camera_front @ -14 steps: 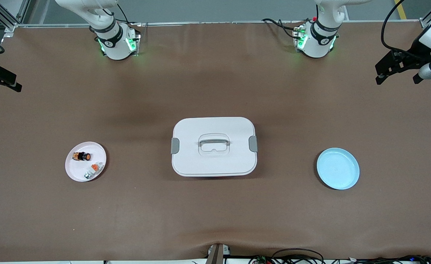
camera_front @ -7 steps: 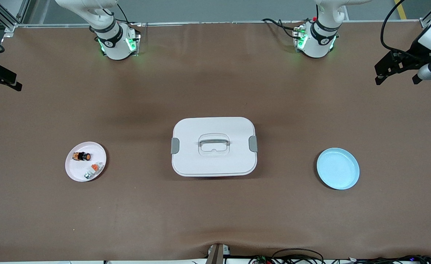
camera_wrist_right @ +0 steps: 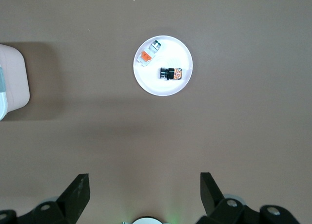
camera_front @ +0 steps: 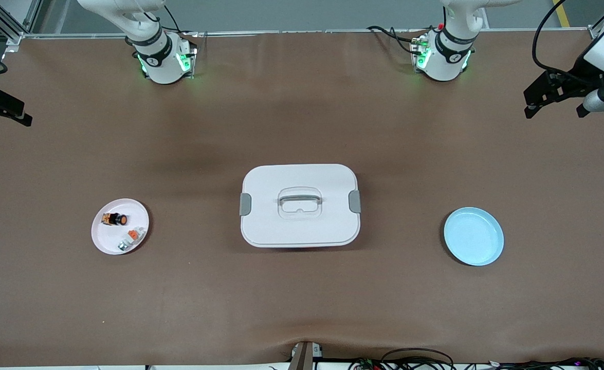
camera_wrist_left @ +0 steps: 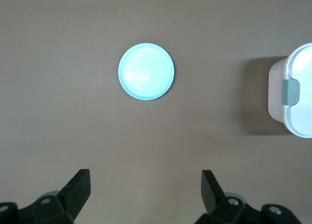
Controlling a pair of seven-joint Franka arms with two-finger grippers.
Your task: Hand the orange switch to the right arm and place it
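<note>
Front view: white plate (camera_front: 104, 239) toward right arm's end from closed white box (camera_front: 299, 205), holding one orange switch (camera_front: 114, 219), one black and copper-orange piece (camera_front: 131, 238); blue plate (camera_front: 474, 236) toward left arm's end. Left gripper (camera_wrist_left: 145, 190), right gripper (camera_wrist_right: 143, 187) up over counter (camera_front: 302, 298), fingers wide, holding nothing.

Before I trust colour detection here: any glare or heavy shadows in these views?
Front view: soft, even light, faint shadows; round pale blue plate unglared. Left wrist view: bright sheen on that plate, and the white lidded box casts a dark shadow. Right wrist view: similar box shadow.

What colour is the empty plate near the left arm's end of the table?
Pale blue. The plate shows best in the left wrist view, with nothing on it.
</note>
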